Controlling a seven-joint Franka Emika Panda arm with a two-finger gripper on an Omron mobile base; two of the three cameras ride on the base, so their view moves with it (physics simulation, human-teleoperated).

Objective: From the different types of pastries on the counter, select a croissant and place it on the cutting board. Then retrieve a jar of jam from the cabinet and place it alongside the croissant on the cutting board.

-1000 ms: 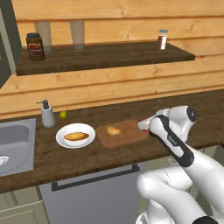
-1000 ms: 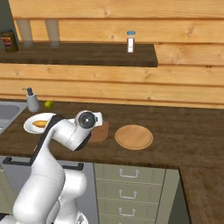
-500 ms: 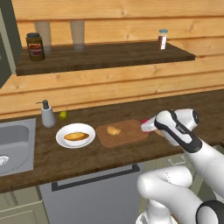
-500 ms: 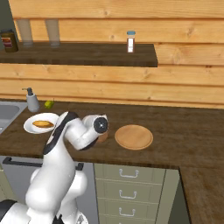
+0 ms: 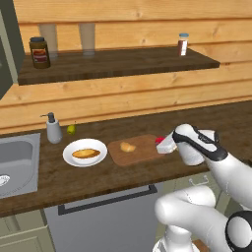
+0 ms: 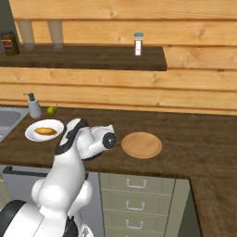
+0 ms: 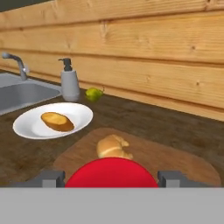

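Evidently the gripper (image 7: 111, 178) has its two fingers spread wide around a red-lidded jar (image 7: 111, 173), which I take to be the jam. It is carried low over the near edge of the cutting board (image 7: 175, 162). From the left base view the jar (image 5: 159, 140) shows as a red patch at the gripper (image 5: 162, 143), at 3 o'clock of the board (image 5: 142, 152).

The croissant (image 7: 113, 146) lies on the board at 12 o'clock from the lid, pale gold, curled and flaky. It would probably crush under a bump, so free wood beside it looks the safer landing spot.

The jar is likely glass, stiff, smooth-sided and fairly heavy, so the firm hold on its sides suits it; setting it down upright matters.

At 10 o'clock, a glossy white plate (image 7: 26, 127) carries an oblong browned pastry (image 7: 57, 121). The board is flat, brown and wood-grained, with rounded corners.
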